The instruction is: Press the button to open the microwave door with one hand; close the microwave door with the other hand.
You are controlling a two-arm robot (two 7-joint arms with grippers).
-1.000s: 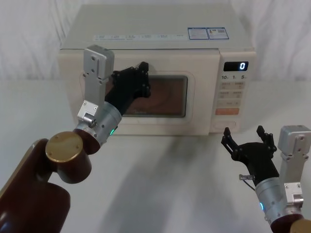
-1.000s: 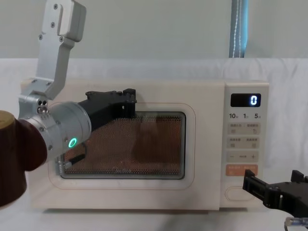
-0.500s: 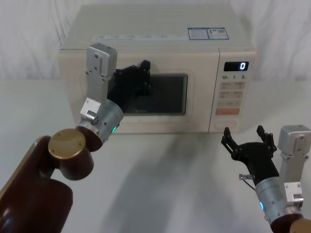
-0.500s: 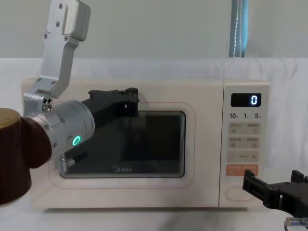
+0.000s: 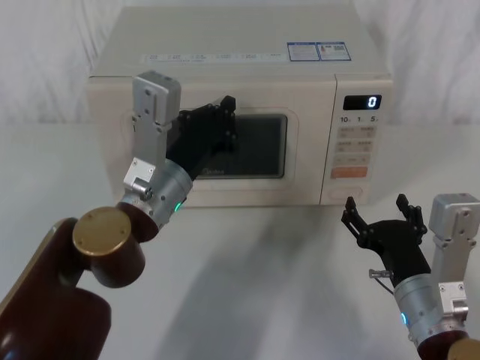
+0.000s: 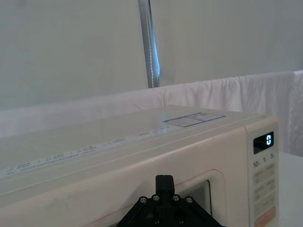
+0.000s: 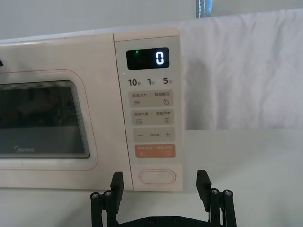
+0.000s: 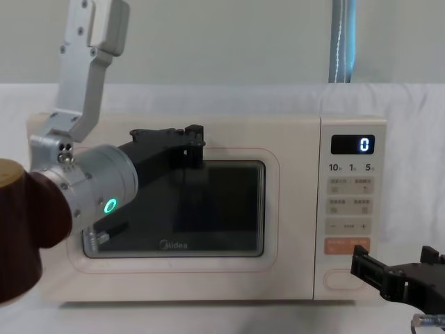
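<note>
Pressing my left gripper (image 5: 225,120) against the microwave door (image 5: 259,187) to seat it flush – can't tell its fingers; right gripper (image 5: 379,217) waits spread open below the button (image 7: 156,176)

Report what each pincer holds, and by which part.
Nothing is held. The left pincer is at the microwave door; the right pincer hangs open, empty, near the button.

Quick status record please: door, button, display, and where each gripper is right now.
door: looks shut, flush with the panel
button: not touched
display: reads 0
left gripper: at the door's upper frame, contact unclear
right gripper: open, low on the table side, in front of the button, short of it
microwave: on a white table
</note>
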